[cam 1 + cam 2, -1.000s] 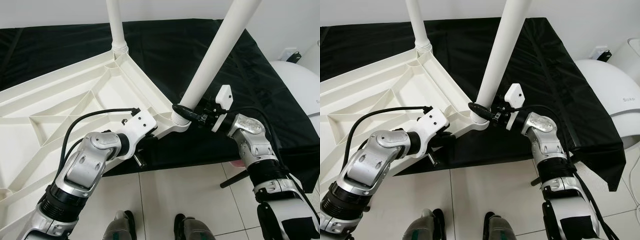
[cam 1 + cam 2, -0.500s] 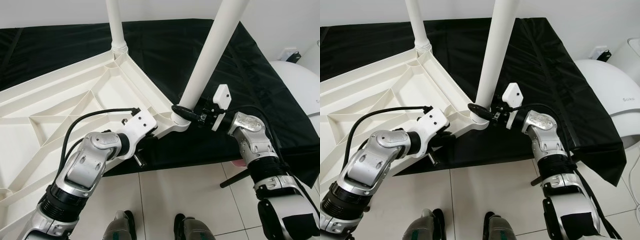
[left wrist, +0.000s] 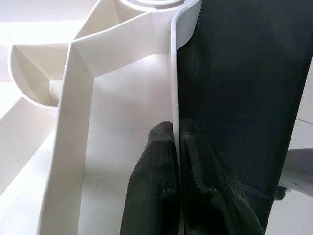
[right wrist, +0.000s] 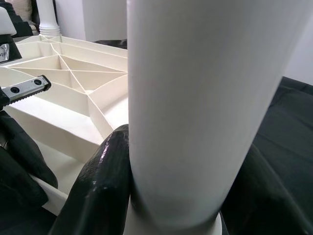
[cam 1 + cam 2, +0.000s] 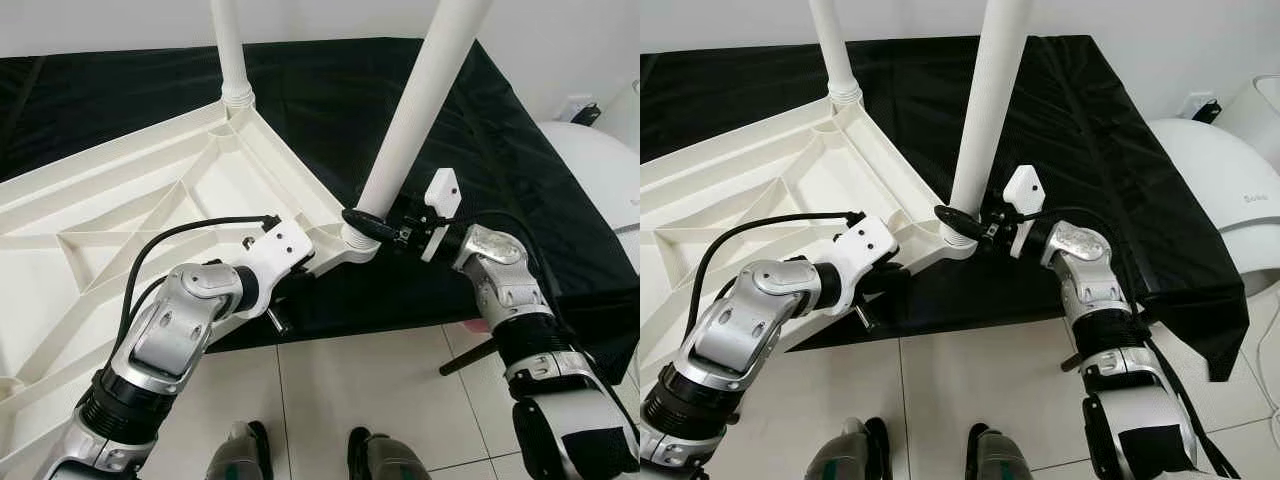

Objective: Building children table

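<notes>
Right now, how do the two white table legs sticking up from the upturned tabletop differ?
The near leg leans to one side, while the far leg stands close to upright. The right gripper clamps the near leg at its base; nothing holds the far leg. The near leg sits at the tabletop corner closest to the robot, the far leg at the corner behind. Both are plain white tubes set in corner sockets.

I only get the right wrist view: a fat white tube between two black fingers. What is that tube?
Observer: A table leg; the right end effector clamps it near its foot, at a corner socket of the upturned white tabletop.
Operator: And the other arm?
Observer: The left end effector pinches the tabletop's thin rim near that corner.
Operator: Any other legs on?
Observer: One, the far leg, standing in the next corner.
</notes>
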Controlling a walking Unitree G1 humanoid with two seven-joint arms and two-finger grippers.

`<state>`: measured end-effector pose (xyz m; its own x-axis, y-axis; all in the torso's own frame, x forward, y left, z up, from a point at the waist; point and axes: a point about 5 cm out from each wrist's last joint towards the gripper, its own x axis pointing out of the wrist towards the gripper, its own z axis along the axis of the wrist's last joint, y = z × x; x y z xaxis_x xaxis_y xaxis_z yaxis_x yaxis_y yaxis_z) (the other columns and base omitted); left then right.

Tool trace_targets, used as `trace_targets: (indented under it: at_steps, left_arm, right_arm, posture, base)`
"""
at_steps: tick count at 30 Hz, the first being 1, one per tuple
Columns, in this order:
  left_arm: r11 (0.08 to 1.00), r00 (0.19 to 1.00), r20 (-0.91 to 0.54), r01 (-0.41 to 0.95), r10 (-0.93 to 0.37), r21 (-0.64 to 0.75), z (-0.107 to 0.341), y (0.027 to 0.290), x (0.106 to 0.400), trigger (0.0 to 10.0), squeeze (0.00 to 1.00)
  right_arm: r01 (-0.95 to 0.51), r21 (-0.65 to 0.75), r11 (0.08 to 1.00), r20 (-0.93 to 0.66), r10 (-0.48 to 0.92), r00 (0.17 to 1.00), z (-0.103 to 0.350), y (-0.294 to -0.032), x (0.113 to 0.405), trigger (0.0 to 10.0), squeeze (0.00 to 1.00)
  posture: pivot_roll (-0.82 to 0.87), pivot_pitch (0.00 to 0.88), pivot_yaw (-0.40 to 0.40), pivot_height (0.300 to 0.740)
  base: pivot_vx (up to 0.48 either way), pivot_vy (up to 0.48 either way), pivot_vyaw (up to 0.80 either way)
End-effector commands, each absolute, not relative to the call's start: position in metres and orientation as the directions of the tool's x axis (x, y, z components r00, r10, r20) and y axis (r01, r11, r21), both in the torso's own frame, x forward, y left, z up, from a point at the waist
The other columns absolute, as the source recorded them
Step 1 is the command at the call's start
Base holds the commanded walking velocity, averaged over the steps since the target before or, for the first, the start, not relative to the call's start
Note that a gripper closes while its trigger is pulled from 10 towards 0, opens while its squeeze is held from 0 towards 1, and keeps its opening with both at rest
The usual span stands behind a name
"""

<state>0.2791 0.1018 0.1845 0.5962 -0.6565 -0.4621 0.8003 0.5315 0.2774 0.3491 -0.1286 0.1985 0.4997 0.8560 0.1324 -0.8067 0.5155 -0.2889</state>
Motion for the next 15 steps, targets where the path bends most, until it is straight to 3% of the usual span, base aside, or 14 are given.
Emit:
trace_targets:
  at_steps: [1, 15]
  left_arm:
    - [0.564, 0.654, -0.415, 0.756, -0.633, 0.331, 0.195, 0.103, 0.280, 10.0, 0.00]
    - [0.570, 0.657, -0.412, 0.754, -0.632, 0.328, 0.195, 0.103, 0.280, 10.0, 0.00]
  right_arm:
    - [-0.818, -0.245, 0.520, 0.077, 0.852, 0.519, 0.182, -0.128, 0.348, 10.0, 0.00]
    - [-0.814, -0.219, 0.538, 0.061, 0.840, 0.539, 0.171, -0.126, 0.343, 10.0, 0.00]
  posture:
    - [-0.05, 0.197, -0.019, 0.740]
    - [-0.05, 0.204, -0.020, 0.740]
  base:
    - [0.000, 0.000, 0.00]
    - [0.000, 0.000, 0.00]
